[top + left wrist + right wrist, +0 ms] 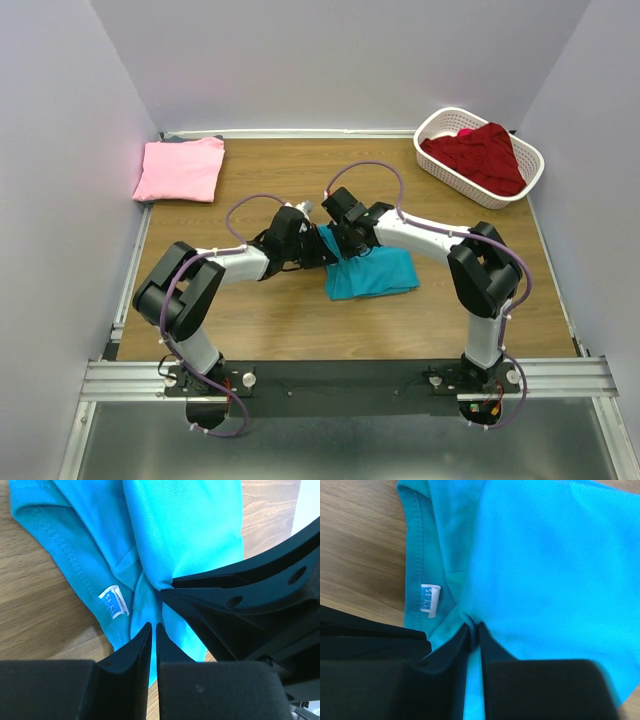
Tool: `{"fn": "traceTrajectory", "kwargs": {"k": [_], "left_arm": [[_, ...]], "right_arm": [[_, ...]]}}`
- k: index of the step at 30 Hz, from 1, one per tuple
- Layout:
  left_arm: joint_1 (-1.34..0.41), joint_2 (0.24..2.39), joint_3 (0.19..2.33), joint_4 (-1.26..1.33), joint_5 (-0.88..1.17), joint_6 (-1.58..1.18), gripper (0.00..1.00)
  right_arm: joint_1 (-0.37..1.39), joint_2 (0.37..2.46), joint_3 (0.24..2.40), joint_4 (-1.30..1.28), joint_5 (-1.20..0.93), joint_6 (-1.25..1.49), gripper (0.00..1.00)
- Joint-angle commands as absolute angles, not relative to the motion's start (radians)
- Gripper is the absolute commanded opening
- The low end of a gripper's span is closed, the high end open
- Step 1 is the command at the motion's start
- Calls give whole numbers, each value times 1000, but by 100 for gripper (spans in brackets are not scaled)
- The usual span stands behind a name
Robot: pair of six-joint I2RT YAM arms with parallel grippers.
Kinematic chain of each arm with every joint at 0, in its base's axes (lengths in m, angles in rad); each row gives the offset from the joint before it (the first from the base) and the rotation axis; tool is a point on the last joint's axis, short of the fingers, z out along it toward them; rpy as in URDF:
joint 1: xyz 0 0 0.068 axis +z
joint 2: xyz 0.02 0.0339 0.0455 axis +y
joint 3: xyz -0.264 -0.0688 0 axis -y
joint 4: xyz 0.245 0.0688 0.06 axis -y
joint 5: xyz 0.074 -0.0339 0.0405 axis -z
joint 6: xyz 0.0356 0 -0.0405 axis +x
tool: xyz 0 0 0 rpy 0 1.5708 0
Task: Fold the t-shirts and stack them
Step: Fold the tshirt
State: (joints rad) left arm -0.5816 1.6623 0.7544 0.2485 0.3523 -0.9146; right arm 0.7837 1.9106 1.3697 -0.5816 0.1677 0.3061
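Table [300, 330]: bare wood, with both arms reaching inward from their bases at the near edge.
Teal t-shirt [378, 275]: lies partly folded at the middle of the table, just right of where the two grippers meet. Its near part is flat and its far left edge is gathered up.
Left gripper [153, 626]: the jaws are almost together, with only a thin slit between them. The tips sit at the shirt's edge and teal cloth shows through the slit. I cannot tell whether they pinch it or only rest over it.
Right gripper [474, 626]: the jaws are nearly closed on a bunched fold of the teal cloth, and creases run into the tips. It sits just beside the left gripper, tip to tip.
Label [116, 602]: a small white tag sewn inside the teal shirt, just left of both sets of tips.
Pink t-shirt [180, 168]: folded flat in the far left corner, well apart from the arms.
Basket [440, 125]: white and slotted, in the far right corner.
Dark red t-shirt [480, 158]: heaped loosely inside the basket.
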Motion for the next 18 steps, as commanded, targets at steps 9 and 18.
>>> {"fn": "traceTrajectory", "kwargs": {"k": [9,18], "left_arm": [[-589,1703,782,328,391,-919,9],[-588,1836,825,387,402,-920,4]], "right_arm": [[778,1879,1385,-600,170,313,1],[770,1873,1385,-600,156,316,1]]}}
